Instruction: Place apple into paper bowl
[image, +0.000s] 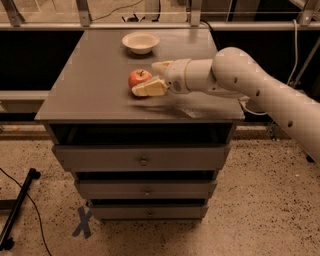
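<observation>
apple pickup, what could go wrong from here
1. The gripper is open with the apple between its fingers. If one finger touches first, the round apple may roll away across the table.
2. The bowl looks clearly wider than the apple, but an off-centre drop could tip it.

Arm (260, 87): white, reaching in from the view's right edge, nearly level at the wrist.
Gripper (146, 78): at the arm's tip, mid-view, pointing sideways.
Fingers (149, 88): cream, spread apart.
</observation>
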